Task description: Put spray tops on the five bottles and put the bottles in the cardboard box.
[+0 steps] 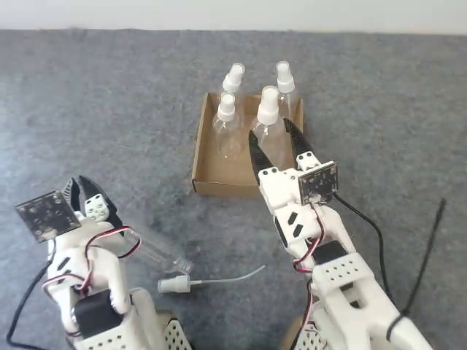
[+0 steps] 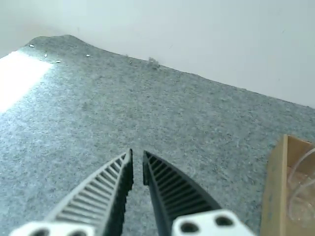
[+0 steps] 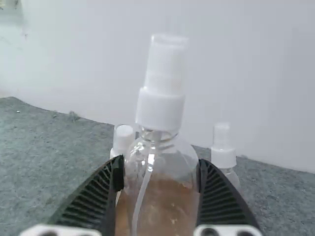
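Cardboard box: three capped bottles stood at its far side. My right pincer pinched a fourth bottle upright among them. Judgement: lower straight, release only once seated, clear of neighbours. The uncapped fifth bottle lay well outside the box, near my left pincer, pressed together, empty.

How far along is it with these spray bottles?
Done: three capped bottles seem to stand in the cardboard box. In hand: the right tool holds a fourth capped bottle there. Left: the fifth bottle lies uncapped on the table beside its spray top.
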